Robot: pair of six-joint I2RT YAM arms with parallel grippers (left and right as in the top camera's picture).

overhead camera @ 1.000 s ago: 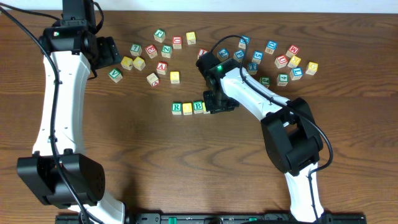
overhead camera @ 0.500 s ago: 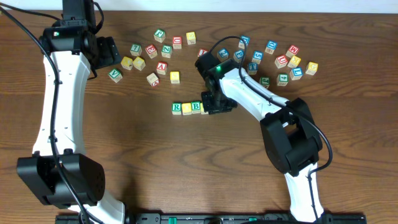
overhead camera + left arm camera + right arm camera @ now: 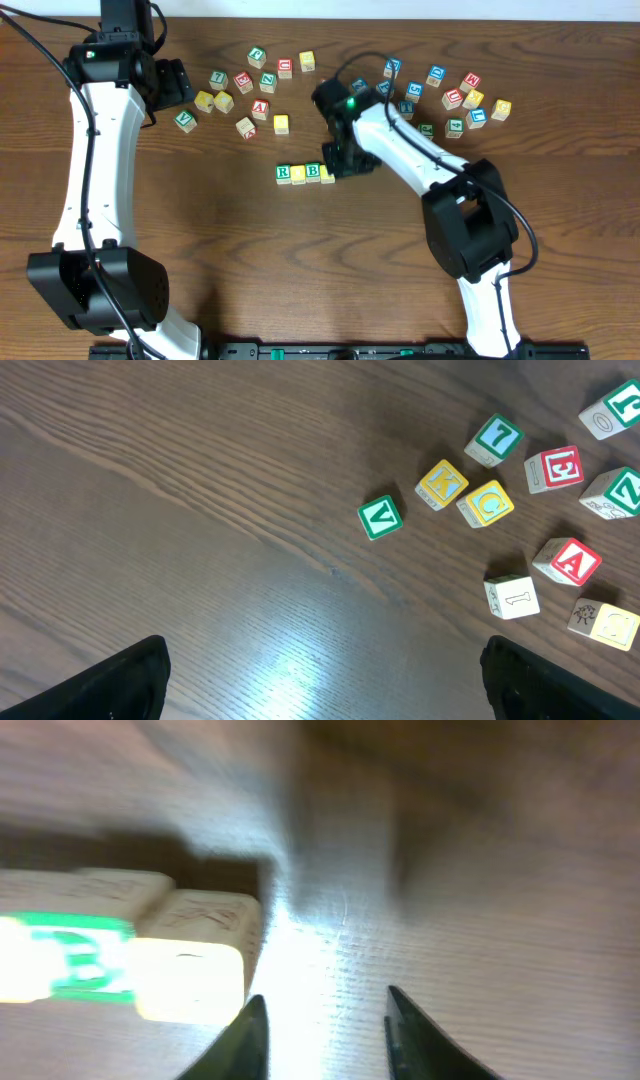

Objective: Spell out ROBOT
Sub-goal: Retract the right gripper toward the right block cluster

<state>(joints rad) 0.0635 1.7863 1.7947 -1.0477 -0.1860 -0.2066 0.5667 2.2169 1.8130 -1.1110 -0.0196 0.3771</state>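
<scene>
One yellow cube (image 3: 190, 970) touches the B cube (image 3: 70, 955) at the right wrist — overhead, the spread right end effector (image 3: 324, 1000) half-covers it.

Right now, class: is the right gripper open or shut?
Open: the right gripper shows fingertips apart in its wrist view, only bare table between them; the yellow cube lies outside them, beside the B cube.
</scene>
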